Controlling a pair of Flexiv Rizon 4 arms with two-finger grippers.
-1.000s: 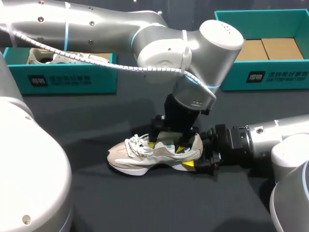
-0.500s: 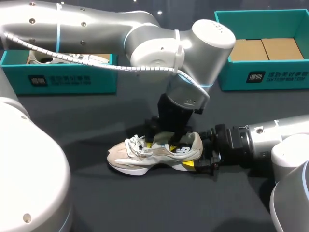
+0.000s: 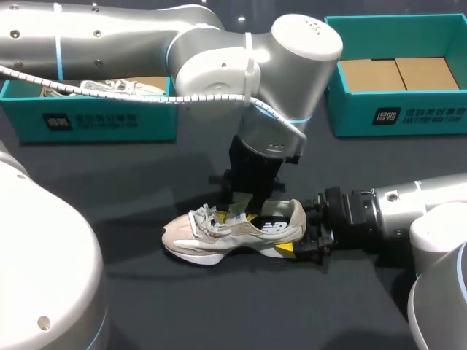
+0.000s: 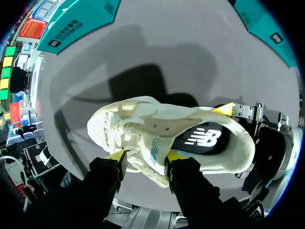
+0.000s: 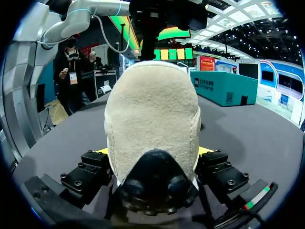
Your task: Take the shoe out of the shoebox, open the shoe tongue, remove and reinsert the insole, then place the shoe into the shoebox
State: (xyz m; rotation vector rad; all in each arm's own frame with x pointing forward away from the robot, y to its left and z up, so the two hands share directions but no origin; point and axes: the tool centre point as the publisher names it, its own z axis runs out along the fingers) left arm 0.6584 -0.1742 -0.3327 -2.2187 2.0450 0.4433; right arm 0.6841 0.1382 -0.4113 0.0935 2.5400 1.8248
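Note:
A cream sneaker (image 3: 211,235) lies on its sole on the dark table, toe toward my left. Its black insole (image 4: 202,140) shows inside the opening. My left gripper (image 3: 244,210) comes down from above onto the tongue (image 4: 151,155). One yellow fingertip (image 4: 117,156) presses the laces side, and the other presses the tongue's far side, so it is shut on the tongue. My right gripper (image 3: 300,235) lies level at the back, shut on the heel (image 5: 152,114), one finger along each side.
A teal shoebox (image 3: 109,120) at the back left holds another pale shoe (image 3: 95,87). A second teal shoebox (image 3: 401,117) at the back right holds brown cardboard. My right arm (image 3: 394,211) lies low across the table's right side.
My left gripper has shifted from over the heel opening toward the tongue and laces, and its fingers have drawn together. The shoe and my right gripper have stayed put.

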